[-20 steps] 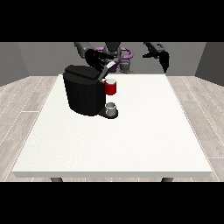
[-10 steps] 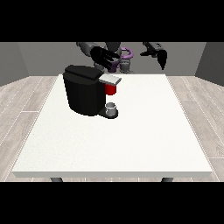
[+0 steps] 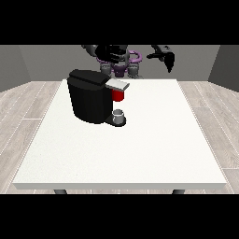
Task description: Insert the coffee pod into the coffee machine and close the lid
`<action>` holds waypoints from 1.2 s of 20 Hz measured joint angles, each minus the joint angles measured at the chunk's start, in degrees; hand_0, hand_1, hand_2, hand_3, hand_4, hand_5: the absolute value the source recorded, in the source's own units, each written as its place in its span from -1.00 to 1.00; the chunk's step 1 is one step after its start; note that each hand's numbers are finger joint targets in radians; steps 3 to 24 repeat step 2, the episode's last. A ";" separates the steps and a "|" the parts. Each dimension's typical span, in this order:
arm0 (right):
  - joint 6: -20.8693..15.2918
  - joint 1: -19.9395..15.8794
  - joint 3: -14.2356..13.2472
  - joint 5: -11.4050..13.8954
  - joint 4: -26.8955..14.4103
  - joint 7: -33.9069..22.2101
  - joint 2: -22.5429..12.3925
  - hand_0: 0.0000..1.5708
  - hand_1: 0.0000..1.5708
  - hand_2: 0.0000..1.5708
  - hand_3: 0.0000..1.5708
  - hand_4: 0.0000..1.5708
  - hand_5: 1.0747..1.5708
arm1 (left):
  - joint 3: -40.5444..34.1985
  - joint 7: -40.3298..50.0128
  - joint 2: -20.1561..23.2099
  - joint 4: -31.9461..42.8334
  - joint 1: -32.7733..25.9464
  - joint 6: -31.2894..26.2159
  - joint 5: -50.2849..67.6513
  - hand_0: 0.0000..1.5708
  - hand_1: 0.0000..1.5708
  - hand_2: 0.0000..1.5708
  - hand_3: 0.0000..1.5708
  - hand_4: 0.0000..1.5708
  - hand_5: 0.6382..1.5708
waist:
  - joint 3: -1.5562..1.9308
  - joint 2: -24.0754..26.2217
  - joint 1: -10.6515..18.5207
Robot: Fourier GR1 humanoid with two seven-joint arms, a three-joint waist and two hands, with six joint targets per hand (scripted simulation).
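A black coffee machine stands on the white table, left of centre. Its grey lid lies flat over the red pod holder. No separate coffee pod shows. A small grey cup sits on the machine's base under the holder. The hand at the view's left hovers above and behind the machine, clear of the lid; how its fingers lie is unclear. The hand at the view's right hangs raised near the table's far right edge, fingers pointing down and holding nothing.
The robot's torso stands behind the table's far edge. Bare white tabletop stretches to the front and right of the machine. Wooden floor surrounds the table.
The grey lid has come down from tilted to flat over the red holder. The hand at the view's left has lifted up and back from the lid. The other hand barely moved.
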State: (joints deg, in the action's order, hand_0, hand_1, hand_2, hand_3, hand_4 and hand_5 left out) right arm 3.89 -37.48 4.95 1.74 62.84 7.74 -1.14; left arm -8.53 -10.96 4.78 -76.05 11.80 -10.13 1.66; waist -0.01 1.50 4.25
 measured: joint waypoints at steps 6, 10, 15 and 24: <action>-1.09 4.46 1.84 -2.02 1.70 1.12 0.43 -1.00 -1.00 -1.00 -1.00 -0.80 1.00 | 0.12 -0.43 -0.69 0.77 -1.34 0.86 -0.43 -1.00 -1.00 -1.00 -1.00 -0.76 1.00 | 0.00 1.61 -1.32; -1.09 4.46 1.84 -2.02 1.70 1.12 0.43 -1.00 -1.00 -1.00 -1.00 -0.80 1.00 | 0.12 -0.43 -0.69 0.77 -1.34 0.86 -0.43 -1.00 -1.00 -1.00 -1.00 -0.76 1.00 | 0.00 1.61 -1.32; -1.09 4.46 1.84 -2.02 1.70 1.12 0.43 -1.00 -1.00 -1.00 -1.00 -0.80 1.00 | 0.12 -0.43 -0.69 0.77 -1.34 0.86 -0.43 -1.00 -1.00 -1.00 -1.00 -0.76 1.00 | 0.00 1.61 -1.32; -1.09 4.46 1.84 -2.02 1.70 1.12 0.43 -1.00 -1.00 -1.00 -1.00 -0.80 1.00 | 0.12 -0.43 -0.69 0.77 -1.34 0.86 -0.43 -1.00 -1.00 -1.00 -1.00 -0.76 1.00 | 0.00 1.61 -1.32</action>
